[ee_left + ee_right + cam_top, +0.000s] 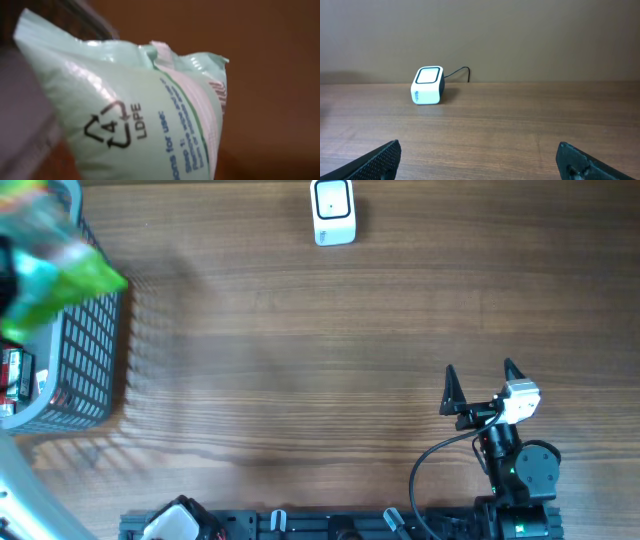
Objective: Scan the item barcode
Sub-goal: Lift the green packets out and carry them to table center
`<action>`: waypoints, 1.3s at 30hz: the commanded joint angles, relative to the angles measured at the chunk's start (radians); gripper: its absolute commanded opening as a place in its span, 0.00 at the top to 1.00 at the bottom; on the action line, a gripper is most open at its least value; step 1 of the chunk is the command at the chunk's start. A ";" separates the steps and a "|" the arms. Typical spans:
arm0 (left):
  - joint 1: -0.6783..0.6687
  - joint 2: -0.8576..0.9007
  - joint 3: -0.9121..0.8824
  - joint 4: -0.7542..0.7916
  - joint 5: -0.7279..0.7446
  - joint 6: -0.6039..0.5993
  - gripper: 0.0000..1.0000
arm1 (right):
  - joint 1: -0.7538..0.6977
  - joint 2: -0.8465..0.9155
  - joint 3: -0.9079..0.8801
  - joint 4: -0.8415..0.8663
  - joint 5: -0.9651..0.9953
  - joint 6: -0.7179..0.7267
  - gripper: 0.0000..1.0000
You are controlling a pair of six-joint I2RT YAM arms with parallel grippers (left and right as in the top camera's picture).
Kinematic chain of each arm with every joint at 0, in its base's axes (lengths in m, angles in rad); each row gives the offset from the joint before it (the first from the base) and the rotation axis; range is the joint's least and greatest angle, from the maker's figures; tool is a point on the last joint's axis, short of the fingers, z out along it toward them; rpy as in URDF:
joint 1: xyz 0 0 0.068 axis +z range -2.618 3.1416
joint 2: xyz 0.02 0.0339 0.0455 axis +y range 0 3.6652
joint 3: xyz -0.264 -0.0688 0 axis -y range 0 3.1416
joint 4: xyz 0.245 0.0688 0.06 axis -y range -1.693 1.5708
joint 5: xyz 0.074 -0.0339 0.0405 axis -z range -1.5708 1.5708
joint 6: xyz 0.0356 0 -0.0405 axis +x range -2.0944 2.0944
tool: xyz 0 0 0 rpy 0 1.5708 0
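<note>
- The brown wood-grain counter (300,360) is spread beneath both arms.
- The dark grey mesh basket (95,360) is set at its left edge.
- The pale green soft plastic pouch (135,115) is held above that basket; it is judged light, limp and slippery, best pinched at a sealed edge.
- The left pincer is pressed together, apparently on the pouch; its fingers are hidden.
- The right pincer (485,385) is spread, with nothing held.
- The white cube-shaped scanner (333,212) is stood at the far edge.
</note>
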 commanded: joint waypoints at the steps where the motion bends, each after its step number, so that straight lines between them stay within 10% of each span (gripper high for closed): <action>1: -0.163 0.004 -0.012 -0.092 0.033 0.102 0.96 | -0.003 0.001 -0.001 0.002 0.010 -0.009 0.00; 10: -0.507 0.069 -0.257 -0.060 -0.079 0.108 0.96 | -0.003 0.001 -0.001 0.002 0.010 -0.009 0.00; 23: -0.856 0.277 -0.741 0.514 -0.099 -0.153 0.96 | -0.003 0.001 -0.001 0.002 0.010 -0.008 0.00; 36: -1.106 0.474 -0.815 0.715 -0.381 -0.286 0.96 | -0.003 0.001 -0.001 0.002 0.010 -0.009 0.01; 38: -1.118 0.484 -0.815 0.708 -0.386 -0.285 0.90 | -0.003 0.001 -0.001 0.002 0.010 -0.008 0.00; 39: -1.121 0.484 -0.815 0.701 -0.386 -0.285 0.64 | -0.003 0.001 -0.001 0.002 0.010 -0.009 0.00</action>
